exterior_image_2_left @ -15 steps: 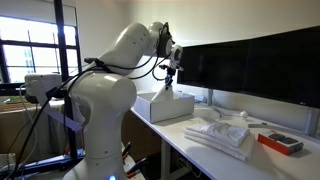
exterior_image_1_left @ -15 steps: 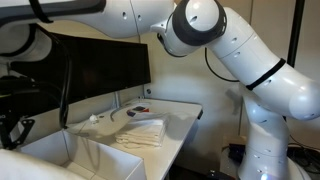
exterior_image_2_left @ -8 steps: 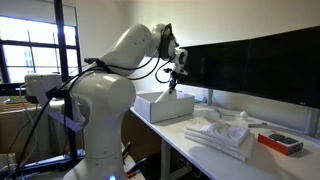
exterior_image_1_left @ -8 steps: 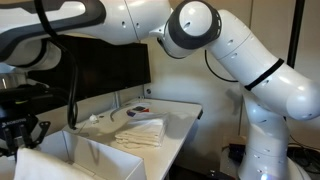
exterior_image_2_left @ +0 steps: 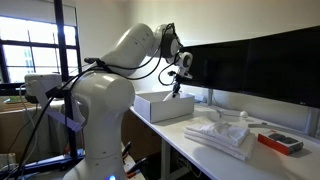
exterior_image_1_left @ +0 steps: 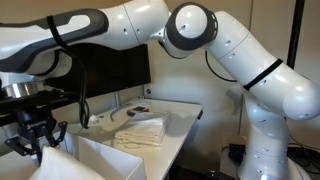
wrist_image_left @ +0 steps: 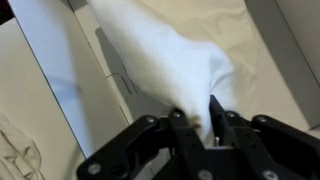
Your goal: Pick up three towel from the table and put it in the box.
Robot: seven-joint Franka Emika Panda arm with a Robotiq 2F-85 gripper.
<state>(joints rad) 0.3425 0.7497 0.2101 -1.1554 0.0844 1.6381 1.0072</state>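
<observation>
My gripper [wrist_image_left: 197, 122] is opening on a white towel [wrist_image_left: 165, 60] that hangs from the fingers over the white box [wrist_image_left: 45, 95]. In both exterior views the gripper [exterior_image_1_left: 35, 133] [exterior_image_2_left: 180, 74] hovers above the box [exterior_image_1_left: 105, 157] [exterior_image_2_left: 160, 104] with the towel [exterior_image_1_left: 52, 160] [exterior_image_2_left: 177, 92] dangling from it. A pile of white towels [exterior_image_1_left: 140, 133] [exterior_image_2_left: 222, 133] lies on the table beside the box; I cannot tell how many are in it.
Dark monitors [exterior_image_2_left: 255, 60] [exterior_image_1_left: 115, 65] stand along the back of the table. A red flat object [exterior_image_2_left: 280, 142] lies near the table's end, past the towel pile. The robot's white arm [exterior_image_1_left: 240, 60] arches over the table.
My gripper has moved sideways over the box with the towel still in it. The towel now hangs lower toward the box. The pile on the table has not moved.
</observation>
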